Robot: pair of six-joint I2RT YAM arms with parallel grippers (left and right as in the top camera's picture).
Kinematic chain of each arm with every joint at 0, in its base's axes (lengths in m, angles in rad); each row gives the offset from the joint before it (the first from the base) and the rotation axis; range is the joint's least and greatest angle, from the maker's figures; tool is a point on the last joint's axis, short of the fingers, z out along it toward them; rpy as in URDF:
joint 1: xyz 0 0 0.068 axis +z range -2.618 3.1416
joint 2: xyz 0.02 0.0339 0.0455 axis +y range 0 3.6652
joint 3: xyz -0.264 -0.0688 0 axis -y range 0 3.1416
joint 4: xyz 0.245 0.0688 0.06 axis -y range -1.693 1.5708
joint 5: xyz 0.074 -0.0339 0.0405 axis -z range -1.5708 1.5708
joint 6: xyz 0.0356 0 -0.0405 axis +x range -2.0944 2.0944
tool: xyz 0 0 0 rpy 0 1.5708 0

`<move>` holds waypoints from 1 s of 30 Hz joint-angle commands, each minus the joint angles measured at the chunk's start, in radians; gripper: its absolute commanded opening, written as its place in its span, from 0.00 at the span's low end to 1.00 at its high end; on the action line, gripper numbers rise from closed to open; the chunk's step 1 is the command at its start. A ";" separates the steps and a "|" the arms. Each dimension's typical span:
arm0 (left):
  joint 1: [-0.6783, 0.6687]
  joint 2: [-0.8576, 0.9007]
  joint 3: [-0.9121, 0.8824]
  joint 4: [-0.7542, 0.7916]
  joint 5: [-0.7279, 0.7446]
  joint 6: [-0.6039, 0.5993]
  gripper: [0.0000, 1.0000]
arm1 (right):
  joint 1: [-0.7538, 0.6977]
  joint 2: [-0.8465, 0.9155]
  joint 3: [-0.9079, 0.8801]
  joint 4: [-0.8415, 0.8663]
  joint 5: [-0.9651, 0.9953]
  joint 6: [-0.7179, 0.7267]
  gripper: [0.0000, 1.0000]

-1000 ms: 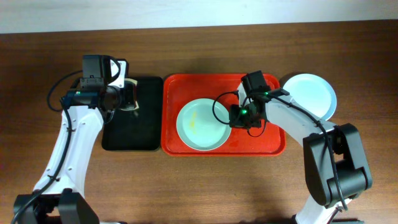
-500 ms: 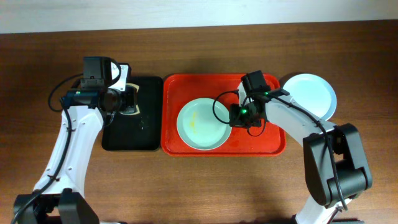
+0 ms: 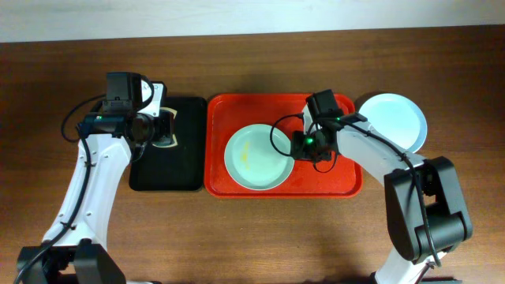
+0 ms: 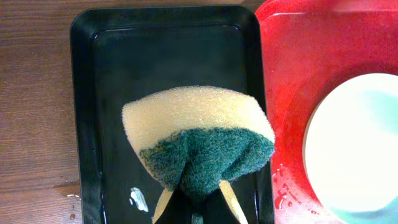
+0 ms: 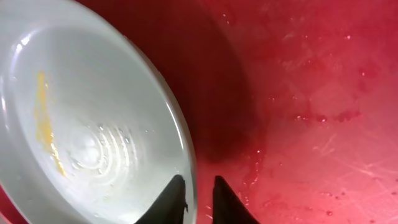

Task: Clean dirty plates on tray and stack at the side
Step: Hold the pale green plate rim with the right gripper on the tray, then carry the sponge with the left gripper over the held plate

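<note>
Resting on the brown tabletop [image 3: 252,237], the red tray [image 3: 347,180] lies with a smaller black tray [image 3: 170,175] just beside it on the left. One pale green plate [image 3: 256,158] sits inside the red tray; it looks wet and has a yellow smear [image 5: 43,118] on its bottom. A light blue plate [image 3: 394,118] lies on the tabletop, just beside the far right corner of the red tray. The right jaws are almost closed around the right rim of the green plate. The left jaws, above the black tray, are closed on a yellow sponge [image 4: 199,124], folded, with a green scrub side.
</note>
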 commanded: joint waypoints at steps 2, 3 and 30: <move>0.000 0.009 0.013 -0.004 0.018 0.019 0.00 | 0.008 0.013 -0.012 0.004 0.005 0.006 0.12; 0.001 0.009 0.013 -0.007 0.018 0.019 0.00 | 0.011 0.014 -0.012 0.005 0.010 0.006 0.12; -0.106 0.193 0.023 0.006 -0.134 0.027 0.00 | 0.019 0.019 -0.012 0.065 -0.085 0.006 0.04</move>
